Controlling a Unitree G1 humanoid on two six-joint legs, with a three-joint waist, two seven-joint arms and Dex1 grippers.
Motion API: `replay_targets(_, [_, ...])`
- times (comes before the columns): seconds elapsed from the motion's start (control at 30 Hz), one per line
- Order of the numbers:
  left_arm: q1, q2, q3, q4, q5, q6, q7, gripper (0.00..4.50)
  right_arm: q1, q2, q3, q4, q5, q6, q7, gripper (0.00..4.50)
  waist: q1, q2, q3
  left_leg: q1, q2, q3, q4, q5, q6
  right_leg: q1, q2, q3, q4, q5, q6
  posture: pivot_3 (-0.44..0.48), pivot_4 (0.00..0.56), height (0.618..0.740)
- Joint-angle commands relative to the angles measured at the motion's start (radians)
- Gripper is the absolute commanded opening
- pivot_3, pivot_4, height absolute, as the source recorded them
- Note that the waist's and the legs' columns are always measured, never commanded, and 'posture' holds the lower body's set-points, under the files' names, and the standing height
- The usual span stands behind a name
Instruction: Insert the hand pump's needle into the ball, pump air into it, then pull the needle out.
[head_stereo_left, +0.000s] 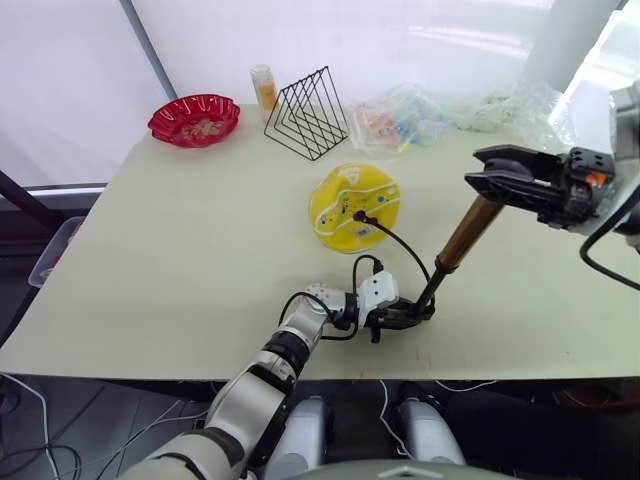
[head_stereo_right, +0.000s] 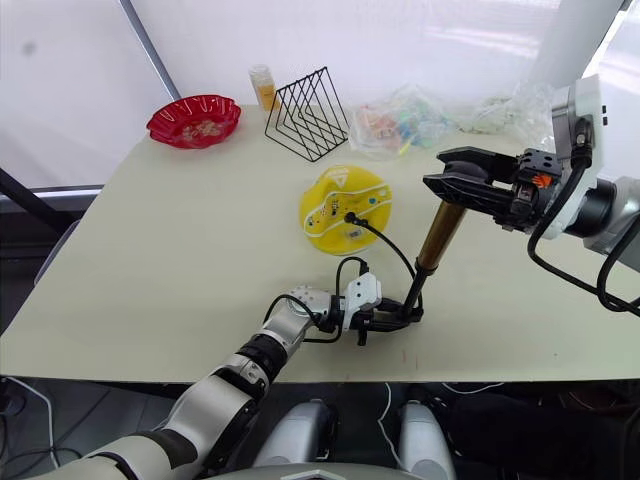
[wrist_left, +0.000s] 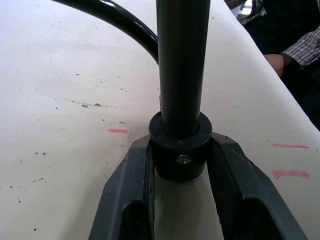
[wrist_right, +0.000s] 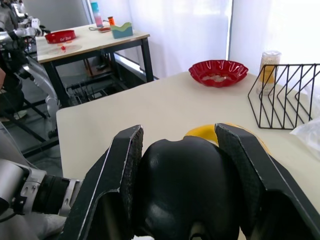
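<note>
Judged the hand pump stiff and fairly light, with a smooth brass barrel that was likely slippery, so best taken by the black ends and not the middle. Found it standing tilted on the table, with the foot near the front edge and the top leaning toward the robot's right. Saw the left gripper clamped on the black bottom cap, a finger at each side, pinning the foot to the tabletop. Saw the right gripper closed around the black knob handle at the top, gripping both flanks of it. Traced the thin black hose from the foot in a loose arc to the ball, well apart from both grippers, toward the middle of the table. Took the ball for soft and underfilled, a flattish yellow dome, apt to give or slide under a push. Noted the small black fitting of the needle seated on the ball's top. Could not make out the pin itself, so presumably pushed in. Reckoned the needle thin and easy to bend, so any pull best made straight along it, by the fitting, with the ball held down. Reckoned the hose limp and no help in steadying anything.
</note>
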Motion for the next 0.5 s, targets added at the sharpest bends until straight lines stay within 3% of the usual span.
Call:
replay_targets(0.03, [0.041, 0.016, -0.029, 0.078, 0.045, 0.008, -0.019, 1.0, -0.098, -0.036, -0.134, -0.002, 0.067, -0.031, -0.034, 1.82, 0.0, 0.0, 0.0, 0.0, 0.0, 0.0, 0.0, 0.0, 0.0, 0.0, 0.0, 0.0, 0.0, 0.0, 0.0, 0.0, 0.15, 0.737])
replay_targets(0.27, [0.037, 0.01, -0.023, 0.103, 0.04, -0.033, -0.014, 1.0, -0.008, -0.012, -0.115, -0.049, 0.065, -0.006, -0.052, 1.82, 0.0, 0.0, 0.0, 0.0, 0.0, 0.0, 0.0, -0.001, 0.002, 0.0, -0.001, 0.0, 0.0, 0.0, 0.0, 0.0, 0.15, 0.737])
replay_targets(0.5, [0.012, -0.01, -0.024, 0.152, 0.064, -0.025, 0.037, 1.0, 0.153, 0.088, -0.044, -0.195, 0.067, -0.012, -0.094, 1.82, 0.001, -0.002, -0.004, 0.002, 0.0, 0.0, 0.0, -0.001, 0.002, 0.002, 0.0, -0.001, 0.0, 0.0, 0.0, 0.0, 0.15, 0.737])
